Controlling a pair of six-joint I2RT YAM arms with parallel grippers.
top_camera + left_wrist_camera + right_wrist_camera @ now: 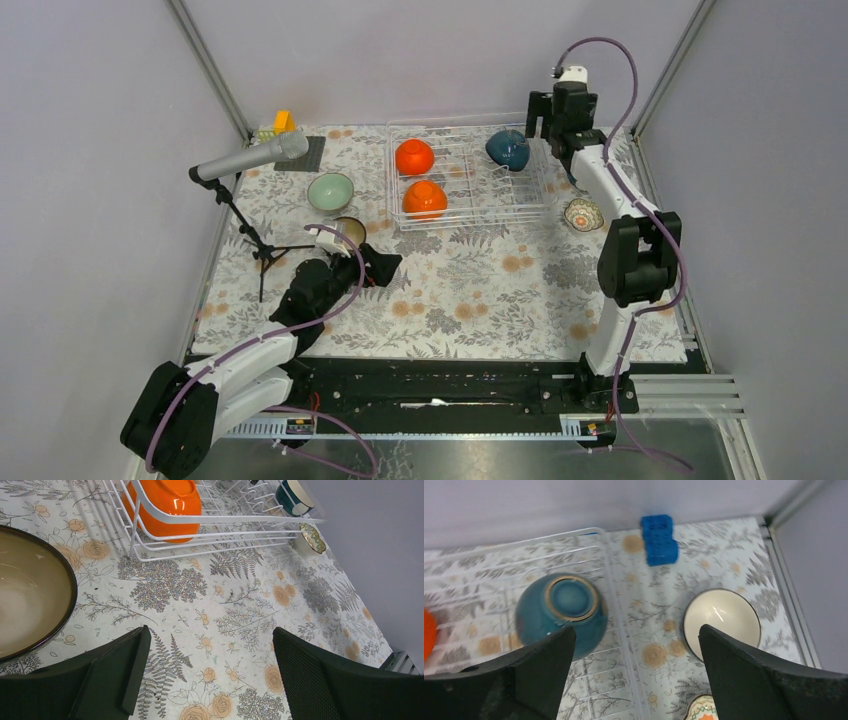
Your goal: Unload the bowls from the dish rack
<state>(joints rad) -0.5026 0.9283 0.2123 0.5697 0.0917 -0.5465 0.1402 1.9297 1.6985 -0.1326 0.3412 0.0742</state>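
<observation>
The wire dish rack (530, 195) stands at the back middle. It holds two orange bowls (414, 156) (425, 199) and an upturned teal bowl (508, 149). My right gripper (560, 130) hangs open and empty above the rack's right edge; in the right wrist view (634, 635) the teal bowl (561, 612) lies under the left finger and a cream bowl (721, 620) sits on the table outside the rack. My left gripper (385, 265) is open and empty over the table (210, 635), beside a dark-rimmed brown bowl (30, 590) (347, 232). A mint bowl (331, 191) stands left of the rack.
A patterned bowl (583, 213) sits on the table right of the rack. A blue block (658, 539) lies behind it near the back wall. A microphone on a tripod (250, 158) stands at the left. Yellow and orange blocks (283, 122) sit at the back left.
</observation>
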